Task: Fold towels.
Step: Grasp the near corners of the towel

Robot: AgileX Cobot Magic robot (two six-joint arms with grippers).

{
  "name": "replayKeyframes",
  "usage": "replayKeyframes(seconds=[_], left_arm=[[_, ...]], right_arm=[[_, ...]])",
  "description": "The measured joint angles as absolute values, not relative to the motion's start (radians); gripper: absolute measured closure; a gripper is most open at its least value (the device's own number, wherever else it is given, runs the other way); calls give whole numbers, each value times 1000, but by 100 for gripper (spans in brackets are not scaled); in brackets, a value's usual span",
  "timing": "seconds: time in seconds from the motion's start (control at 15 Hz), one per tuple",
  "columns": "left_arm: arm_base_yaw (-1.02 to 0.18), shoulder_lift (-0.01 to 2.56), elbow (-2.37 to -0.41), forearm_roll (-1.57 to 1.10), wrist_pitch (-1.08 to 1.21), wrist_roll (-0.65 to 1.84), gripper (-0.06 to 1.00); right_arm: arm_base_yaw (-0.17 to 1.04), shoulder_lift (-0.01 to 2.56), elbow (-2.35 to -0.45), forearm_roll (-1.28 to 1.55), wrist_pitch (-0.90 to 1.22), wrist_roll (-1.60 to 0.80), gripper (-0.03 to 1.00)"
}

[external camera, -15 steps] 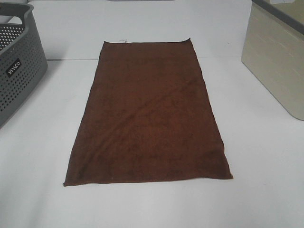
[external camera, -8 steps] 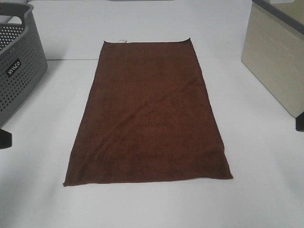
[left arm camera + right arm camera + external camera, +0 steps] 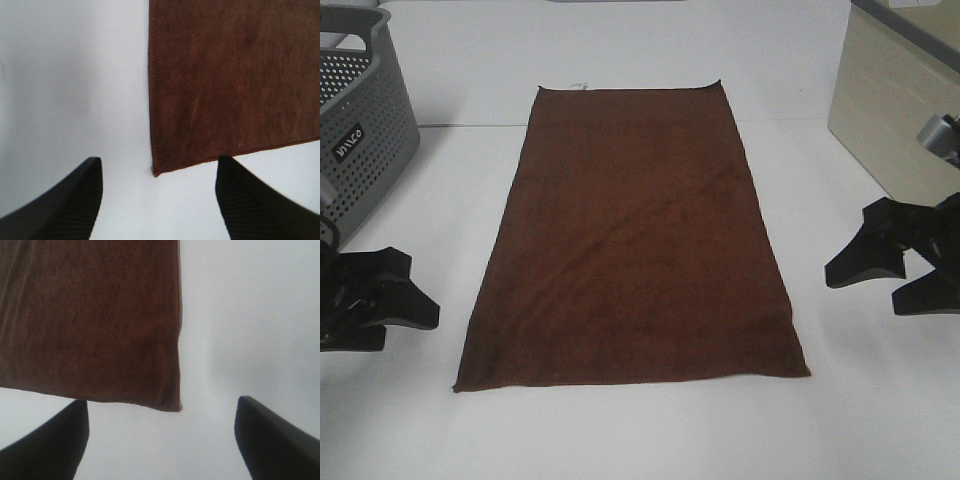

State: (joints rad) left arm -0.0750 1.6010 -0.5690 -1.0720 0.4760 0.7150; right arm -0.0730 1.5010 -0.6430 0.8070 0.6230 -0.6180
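Your left gripper [image 3: 158, 172] stands part open and holds nothing; the towel [image 3: 635, 235] lies flat on the table [image 3: 860, 420], one near corner just ahead of that gap; your right gripper [image 3: 161, 407] is also part open and empty, the other near corner ahead of its gap. That pairing looks chosen so both corners can be pinched together for a lengthwise fold. Outboard of your left gripper, the grey basket [image 3: 360, 120] bears a dark label [image 3: 348, 141] with white letters, too tilted to read surely; the towel's white tag [image 3: 578, 85] shows no legible print.
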Motion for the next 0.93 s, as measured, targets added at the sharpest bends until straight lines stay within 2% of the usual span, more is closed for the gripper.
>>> replayKeyframes(seconds=[0.33, 0.6, 0.87, 0.93], left_arm=[[-75, 1811, -637, -1291, 553, 947, 32], [-105, 1904, -686, -1353, 562, 1008, 32], [-178, 1963, -761, -1390, 583, 1024, 32], [-179, 1969, -766, -1409, 586, 1024, 33]], right_arm=[[-73, 1696, -645, 1045, 599, -871, 21], [-70, 1799, -689, 1074, 597, -902, 21], [48, 1871, -761, 1061, 595, -902, 22], [82, 1887, -768, 1059, 596, -894, 25]])
